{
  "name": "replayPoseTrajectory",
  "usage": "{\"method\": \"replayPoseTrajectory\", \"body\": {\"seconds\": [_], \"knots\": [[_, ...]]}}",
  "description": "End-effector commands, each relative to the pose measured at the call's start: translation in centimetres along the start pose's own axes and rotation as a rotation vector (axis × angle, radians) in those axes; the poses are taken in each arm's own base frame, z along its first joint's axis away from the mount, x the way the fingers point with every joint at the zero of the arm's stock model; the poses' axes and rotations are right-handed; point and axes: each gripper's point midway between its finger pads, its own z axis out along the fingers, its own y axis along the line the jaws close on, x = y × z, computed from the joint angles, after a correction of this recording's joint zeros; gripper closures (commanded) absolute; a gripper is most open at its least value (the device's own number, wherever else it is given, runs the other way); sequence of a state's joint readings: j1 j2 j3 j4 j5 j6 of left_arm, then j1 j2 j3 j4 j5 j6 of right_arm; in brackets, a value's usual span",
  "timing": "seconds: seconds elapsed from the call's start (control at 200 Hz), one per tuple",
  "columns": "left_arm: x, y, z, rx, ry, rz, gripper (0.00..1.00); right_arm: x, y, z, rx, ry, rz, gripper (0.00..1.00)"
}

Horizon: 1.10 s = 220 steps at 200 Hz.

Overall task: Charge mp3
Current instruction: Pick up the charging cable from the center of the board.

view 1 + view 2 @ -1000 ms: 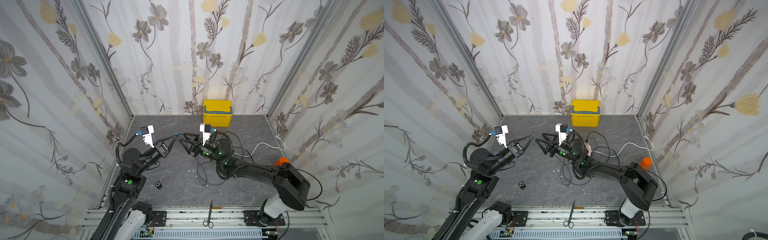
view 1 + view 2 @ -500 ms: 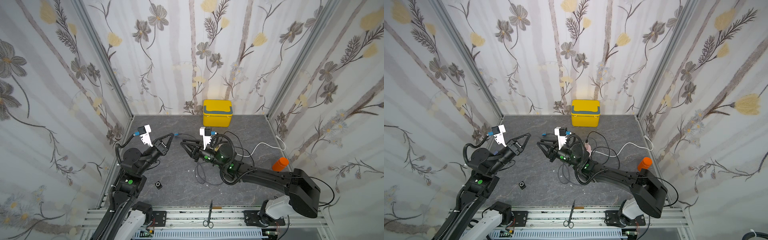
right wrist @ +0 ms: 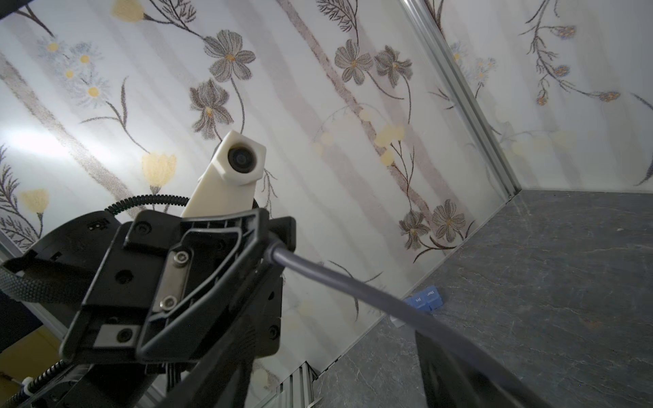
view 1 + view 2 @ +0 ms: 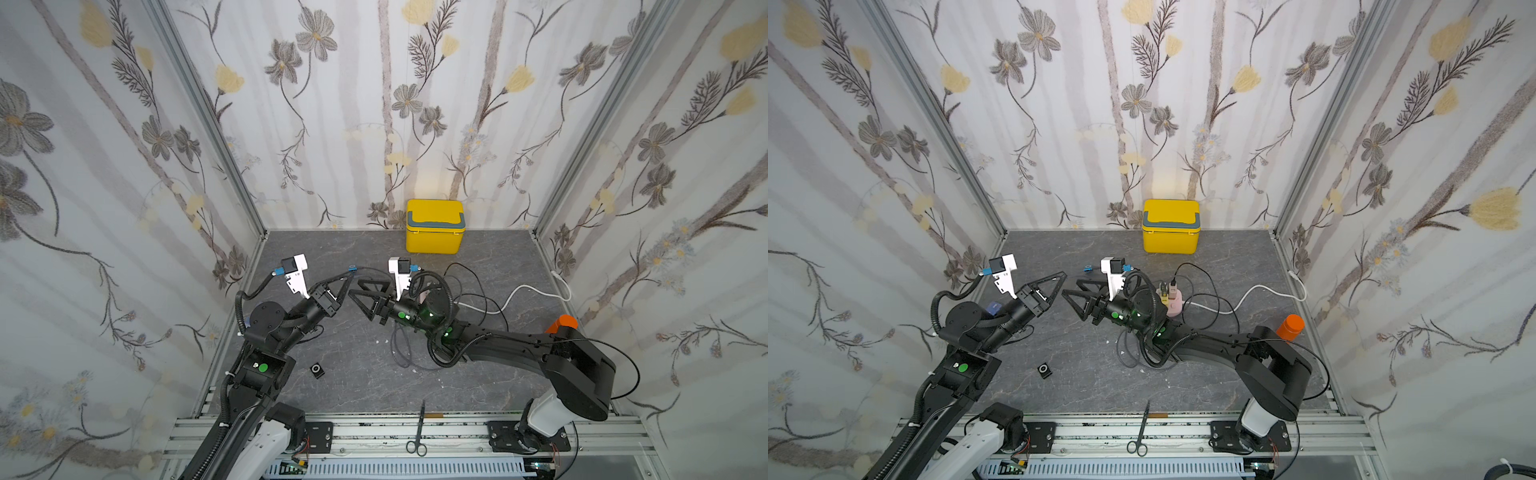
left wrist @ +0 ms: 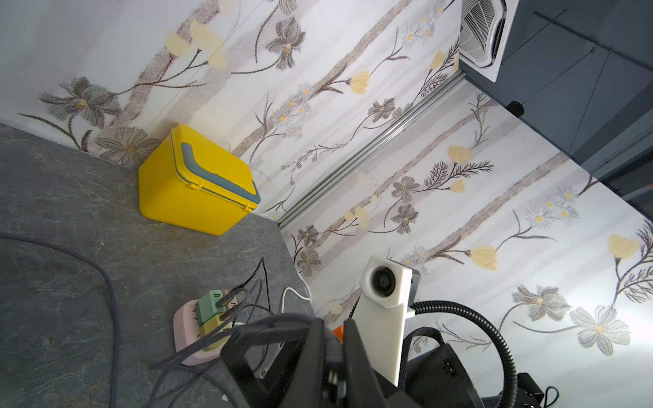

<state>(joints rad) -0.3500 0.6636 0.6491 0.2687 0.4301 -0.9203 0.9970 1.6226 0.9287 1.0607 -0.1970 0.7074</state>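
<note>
Since half a second ago the right arm (image 4: 511, 347) has drawn its elbow back, so that in a top view it half covers the orange bottle (image 4: 562, 321). The right fingers (image 3: 436, 371), apart then, still stand apart.

Both wrist views show the grip of the left fingers (image 3: 256, 226). They are clenched on the end of a grey cable (image 3: 353, 286), which runs out from them and passes across one of the right fingers; whether it touches that one I cannot tell. In both top views this cable is too thin to follow.

The left wrist view shows best the pink power strip (image 5: 181, 328), with a green and a yellow plug in it. It stands on the surface (image 5: 70, 229), nearer to the arms than the yellow box (image 5: 183, 197).

The mp3 player (image 4: 317, 369) shows only in the top views. It lies flat, far from the yellow box toward the front rail (image 4: 374, 432), well apart from both pairs of fingers. Between it and the power strip lie loose dark cables (image 4: 399, 353) and the right arm. Scissors (image 4: 419, 430) rest on the rail.
</note>
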Motion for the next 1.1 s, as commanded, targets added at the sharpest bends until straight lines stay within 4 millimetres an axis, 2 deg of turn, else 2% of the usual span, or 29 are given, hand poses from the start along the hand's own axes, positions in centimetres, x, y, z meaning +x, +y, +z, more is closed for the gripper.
{"method": "replayPoseTrajectory", "body": {"seconds": [0.0, 0.165, 0.36, 0.5, 0.629, 0.704, 0.829, 0.909, 1.094], "knots": [[-0.6, -1.3, -0.2, 0.065, -0.036, -0.02, 1.0, -3.8, 1.5, -0.8, -0.072, -0.188, 0.023, 0.3], [-0.2, -1.1, -0.2, 0.077, -0.031, -0.051, 1.0, -5.4, 2.1, -2.1, -0.17, -0.293, 0.071, 0.28], [-0.1, -0.1, -0.2, 0.049, -0.047, -0.066, 1.0, -5.4, 2.9, -2.8, -0.291, -0.325, 0.127, 0.28], [0.6, 0.1, 0.5, 0.051, -0.012, -0.073, 1.0, -5.7, 3.0, -3.1, -0.314, -0.341, 0.134, 0.33], [0.9, 0.5, 0.6, 0.049, -0.022, -0.088, 1.0, -5.7, 3.3, -2.8, -0.31, -0.322, 0.12, 0.45], [1.1, 0.5, 0.8, 0.06, -0.019, -0.095, 1.0, -5.7, 3.1, -3.0, -0.308, -0.333, 0.123, 0.55], [1.3, 0.6, 1.0, 0.054, -0.023, -0.102, 1.0, -5.5, 3.0, -3.1, -0.318, -0.331, 0.139, 0.87], [1.3, 0.7, 1.1, 0.052, -0.03, -0.113, 1.0, -5.2, 2.9, -2.8, -0.309, -0.311, 0.143, 1.0], [1.4, 0.4, 1.1, 0.028, 0.002, -0.065, 0.67, -5.5, 2.3, -3.2, -0.253, -0.308, 0.124, 1.0]]}}
